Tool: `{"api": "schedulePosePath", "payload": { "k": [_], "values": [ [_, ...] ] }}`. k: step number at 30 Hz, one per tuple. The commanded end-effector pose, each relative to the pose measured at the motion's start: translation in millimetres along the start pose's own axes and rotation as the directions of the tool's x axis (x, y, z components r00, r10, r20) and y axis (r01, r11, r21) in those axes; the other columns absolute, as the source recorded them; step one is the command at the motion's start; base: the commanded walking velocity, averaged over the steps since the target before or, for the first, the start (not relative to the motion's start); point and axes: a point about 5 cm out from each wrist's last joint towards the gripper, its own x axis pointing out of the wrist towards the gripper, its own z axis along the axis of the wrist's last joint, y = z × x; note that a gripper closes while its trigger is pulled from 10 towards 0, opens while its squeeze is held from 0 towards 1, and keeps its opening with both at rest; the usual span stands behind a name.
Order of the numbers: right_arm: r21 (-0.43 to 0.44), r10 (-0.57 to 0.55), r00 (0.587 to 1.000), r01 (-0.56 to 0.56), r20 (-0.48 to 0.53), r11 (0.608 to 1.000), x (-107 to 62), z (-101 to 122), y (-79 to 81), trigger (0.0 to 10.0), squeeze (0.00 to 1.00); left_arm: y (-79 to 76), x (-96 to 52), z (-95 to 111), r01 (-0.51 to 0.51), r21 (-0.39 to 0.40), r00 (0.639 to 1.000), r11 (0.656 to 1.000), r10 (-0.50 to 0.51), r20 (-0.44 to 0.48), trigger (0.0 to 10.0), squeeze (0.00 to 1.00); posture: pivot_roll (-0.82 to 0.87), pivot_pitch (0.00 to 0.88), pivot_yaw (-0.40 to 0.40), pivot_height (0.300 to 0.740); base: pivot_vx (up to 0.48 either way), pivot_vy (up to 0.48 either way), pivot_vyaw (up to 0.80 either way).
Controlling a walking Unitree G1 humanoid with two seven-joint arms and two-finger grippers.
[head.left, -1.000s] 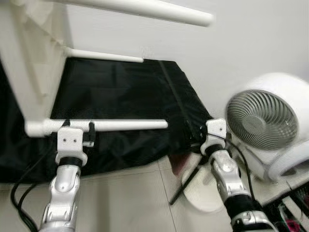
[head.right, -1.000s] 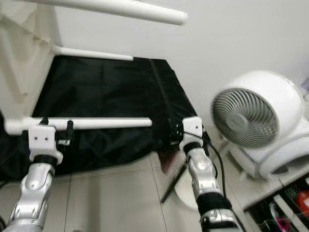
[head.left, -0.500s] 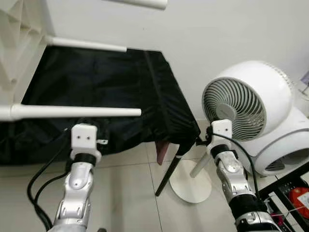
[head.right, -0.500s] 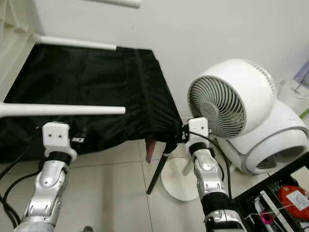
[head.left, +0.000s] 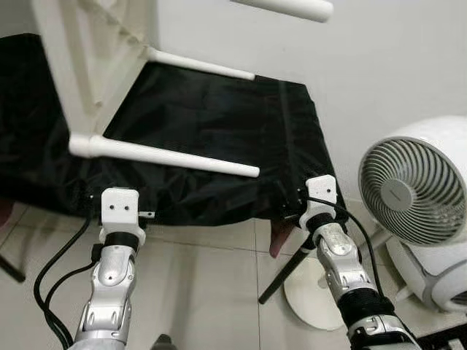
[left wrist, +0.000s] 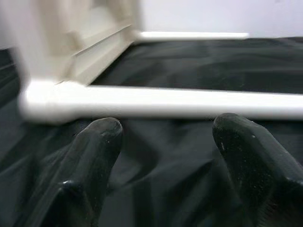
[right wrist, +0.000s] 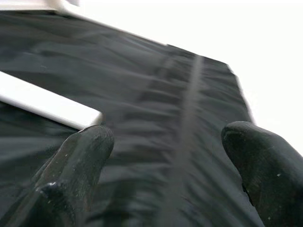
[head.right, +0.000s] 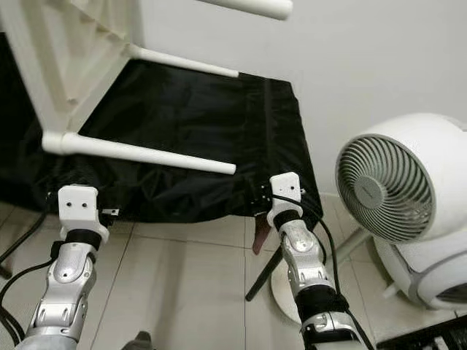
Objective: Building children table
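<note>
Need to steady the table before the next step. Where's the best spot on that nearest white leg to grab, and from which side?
Probably take the nearest white leg near its base, close to the white table frame, where it is stiffest. It lies roughly level above the black cloth, so come from below and in front. The open left gripper already sits beneath it, fingers just short of the round bar.

left arm: raised forward, left gripper [left wrist: 163, 156] jaws apart, empty | right arm: raised forward, right gripper [right wrist: 165, 175] jaws apart, empty
</note>
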Motion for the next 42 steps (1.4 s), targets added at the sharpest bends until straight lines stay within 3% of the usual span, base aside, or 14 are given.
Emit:
{"api": "schedulePosePath", "payload": {
  "k": [1, 8, 14, 27, 42],
  "values": [
    [0.006, -0.020, 1.000, 0.020, -0.002, 1.000, -2.4, -0.8, -5.4, 10.0, 0.00, -4.7, 0.4, -0.6, -0.007, -0.003, 1.000, 1.000, 0.007, -0.019, 10.0, 0.00, 0.19, 0.017, -0.121, 0.740, 0.000, 0.000, 0.00],
    [0.011, -0.043, 0.999, 0.043, 0.024, 0.999, -2.6, 4.6, -7.9, 10.0, 0.00, 1.5, 3.8, 6.5, -0.015, -0.030, 1.000, 0.999, 0.014, -0.008, 10.0, 0.00, 0.19, 0.011, -0.110, 0.740, 0.000, 0.000, 0.00],
    [0.018, -0.054, 0.998, 0.053, 0.040, 0.998, -1.5, 7.8, -8.5, 10.0, 0.00, 12.5, 11.3, 12.1, -0.024, -0.013, 1.000, 1.000, 0.024, 0.009, 10.0, 0.00, 0.19, 0.000, -0.103, 0.740, 0.000, 0.413, 0.00],
    [0.019, -0.058, 0.998, 0.057, 0.040, 0.998, -3.9, 6.7, -8.1, 10.0, 0.00, 11.8, 12.3, 14.4, -0.016, -0.007, 1.000, 1.000, 0.016, 0.011, 10.0, 0.00, 0.20, 0.000, -0.104, 0.740, 0.000, 0.446, 0.00],
    [0.004, -0.054, 0.998, 0.054, 0.032, 0.999, -4.6, 5.4, -7.5, 10.0, 0.00, 19.0, 11.8, 18.8, -0.063, 0.058, 0.998, 0.996, 0.062, 0.024, 10.0, 0.00, 0.20, 0.000, -0.109, 0.740, 0.000, 0.000, 0.00]
  ]
}}
